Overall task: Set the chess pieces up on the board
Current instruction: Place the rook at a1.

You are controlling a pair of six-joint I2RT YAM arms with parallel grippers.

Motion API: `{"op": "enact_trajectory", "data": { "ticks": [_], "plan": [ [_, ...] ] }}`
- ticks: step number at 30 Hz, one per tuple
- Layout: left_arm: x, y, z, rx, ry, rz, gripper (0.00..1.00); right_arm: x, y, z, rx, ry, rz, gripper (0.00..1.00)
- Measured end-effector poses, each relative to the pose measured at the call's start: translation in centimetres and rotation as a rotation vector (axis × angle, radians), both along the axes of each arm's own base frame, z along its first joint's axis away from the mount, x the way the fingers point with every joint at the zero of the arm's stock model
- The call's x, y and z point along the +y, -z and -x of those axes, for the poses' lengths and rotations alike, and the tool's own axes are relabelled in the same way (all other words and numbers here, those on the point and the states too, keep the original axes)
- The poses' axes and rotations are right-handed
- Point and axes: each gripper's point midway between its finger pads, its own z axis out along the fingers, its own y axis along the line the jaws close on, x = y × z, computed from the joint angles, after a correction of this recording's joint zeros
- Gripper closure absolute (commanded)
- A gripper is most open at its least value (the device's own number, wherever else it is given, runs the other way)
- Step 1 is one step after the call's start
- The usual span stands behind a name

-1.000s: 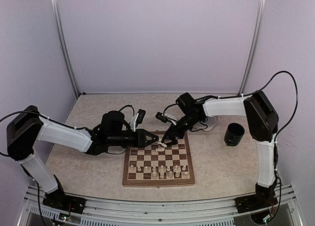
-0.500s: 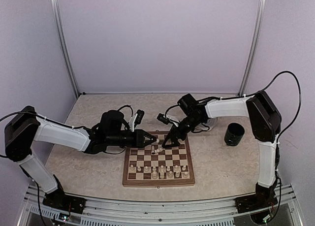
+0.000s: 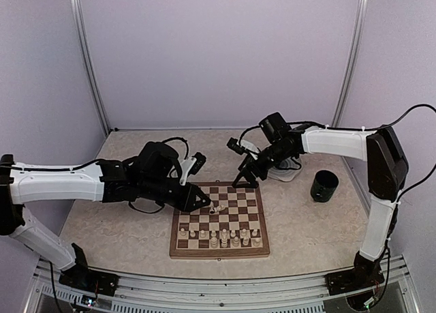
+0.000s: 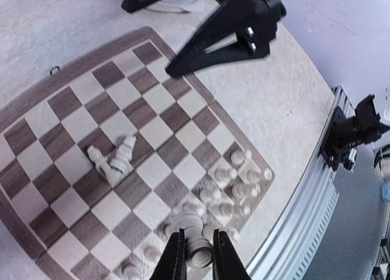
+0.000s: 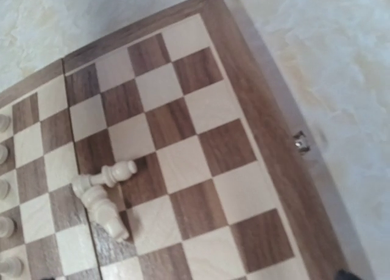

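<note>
The right tool (image 3: 245, 182) has backed off the board (image 3: 219, 253), wide and empty; the left tool (image 4: 198, 236), pinching a chess piece (image 4: 198, 251), moves in, likely to place it.

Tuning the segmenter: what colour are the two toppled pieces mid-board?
Pale cream, both toppled pieces. The right wrist view shows them best.

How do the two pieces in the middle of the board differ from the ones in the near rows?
The two middle pieces lie toppled on their sides; the near-row pieces stand upright. The two middle pieces touch each other; the near-row pieces are lined up in rows. Both are pale cream, on the board.
</note>
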Motion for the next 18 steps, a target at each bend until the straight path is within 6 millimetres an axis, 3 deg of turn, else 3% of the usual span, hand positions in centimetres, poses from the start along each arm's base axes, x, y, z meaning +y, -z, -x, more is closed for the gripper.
{"op": "enact_trajectory", "data": {
  "ticks": [3,8,13,18],
  "plan": [
    [1.3,0.4,2.6,0.031,0.025,-0.082,1.0,-0.2,0.0,-0.1,-0.014,-0.002,0.007,0.01],
    [4.1,2.9,5.6,0.105,0.033,-0.211,1.0,-0.4,0.2,-0.1,-0.021,-0.004,0.021,0.01],
    [6.2,5.6,6.7,0.163,0.005,-0.311,1.0,-0.5,0.3,-0.1,-0.021,-0.004,0.028,0.01],
    [6.1,7.5,7.9,0.175,0.026,-0.377,1.0,-0.5,0.3,-0.1,-0.024,-0.005,0.03,0.01]
  ]
}}
